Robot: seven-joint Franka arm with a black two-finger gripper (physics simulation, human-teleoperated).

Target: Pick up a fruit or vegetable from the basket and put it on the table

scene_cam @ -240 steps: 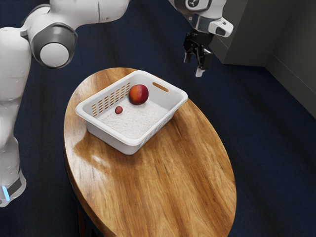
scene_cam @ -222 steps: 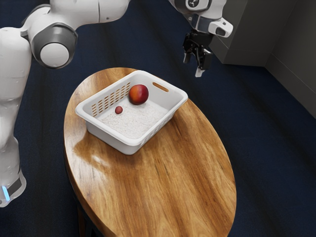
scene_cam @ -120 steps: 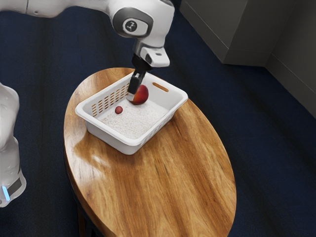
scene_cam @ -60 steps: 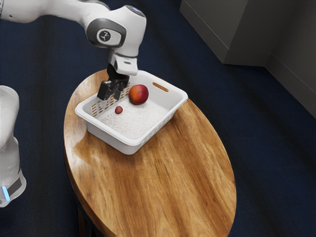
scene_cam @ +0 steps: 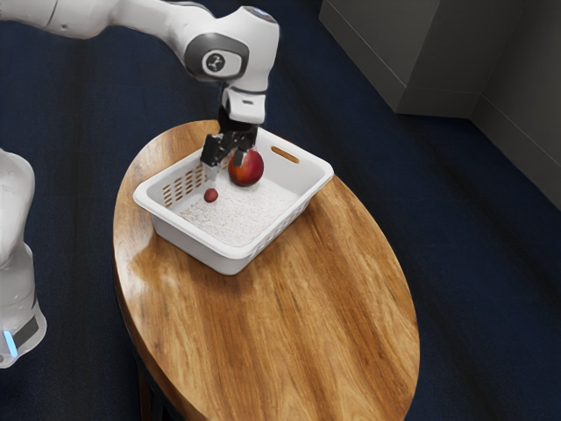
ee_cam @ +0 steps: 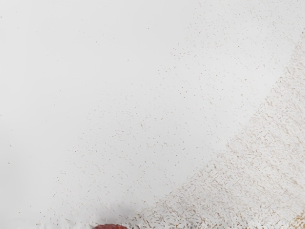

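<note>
Glossy oval brown wooden table (scene_cam: 316, 298) bears white plastic basket (scene_cam: 188, 246)
On my remote feed, the rectangular basket with slotted walls stands upright near the table's far end, its length running crosswise to the oval.

Indoor room, looks like an office or a home; I can't tell which from my feed. Floor (scene_cam: 473, 263): dark blue with darker bands, carpet-like, running out past the table's edges on both sides of the exterior view. Beyond the table's far edge, toward the exterior view's upper right: plain grey wall (scene_cam: 526, 70), a squared section jutting out, low skirting (scene_cam: 438, 102) along its foot. Table (scene_cam: 333, 307) is oval, glossy brown wood grain, rounded edge, more furniture than workbench. Light sheen near its edge on the exterior view's left.
</note>
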